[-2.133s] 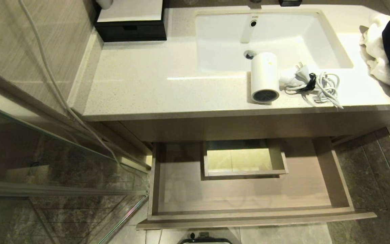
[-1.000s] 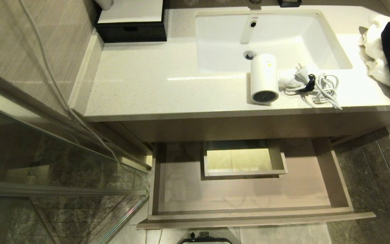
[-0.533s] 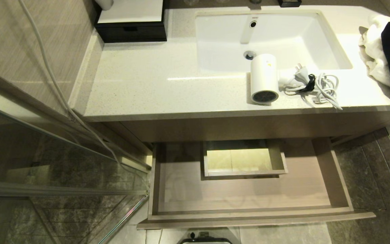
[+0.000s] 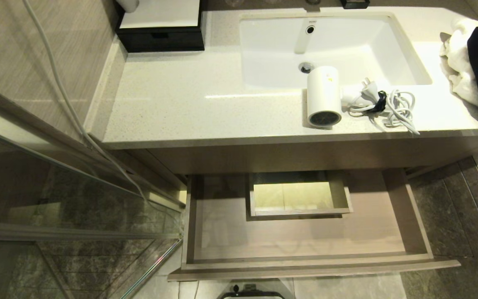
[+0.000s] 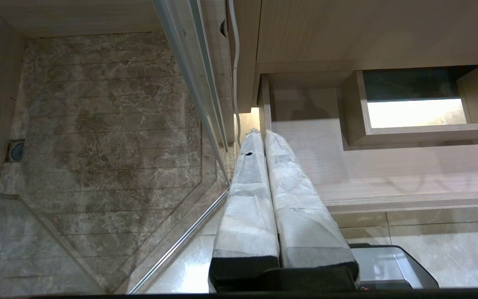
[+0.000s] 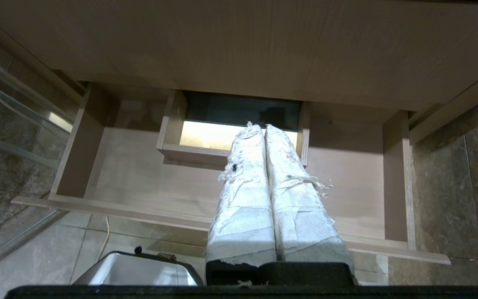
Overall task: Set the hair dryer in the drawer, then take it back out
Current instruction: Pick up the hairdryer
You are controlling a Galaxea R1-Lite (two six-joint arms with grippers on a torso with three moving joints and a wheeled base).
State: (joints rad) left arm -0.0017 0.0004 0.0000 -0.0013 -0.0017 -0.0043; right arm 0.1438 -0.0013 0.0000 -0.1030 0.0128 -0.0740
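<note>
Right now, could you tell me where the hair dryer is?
In the head view, the hair dryer lies on the countertop, right of centre, just before the sink.

The drawer (image 4: 305,245) stands pulled out, its floor bare and open from above, except for the boxed cut-out (image 4: 299,195) at mid-back. The counter's (image 4: 206,104) edge overhangs the drawer's rear. A glass panel (image 4: 56,199) closes off the left side.
</note>
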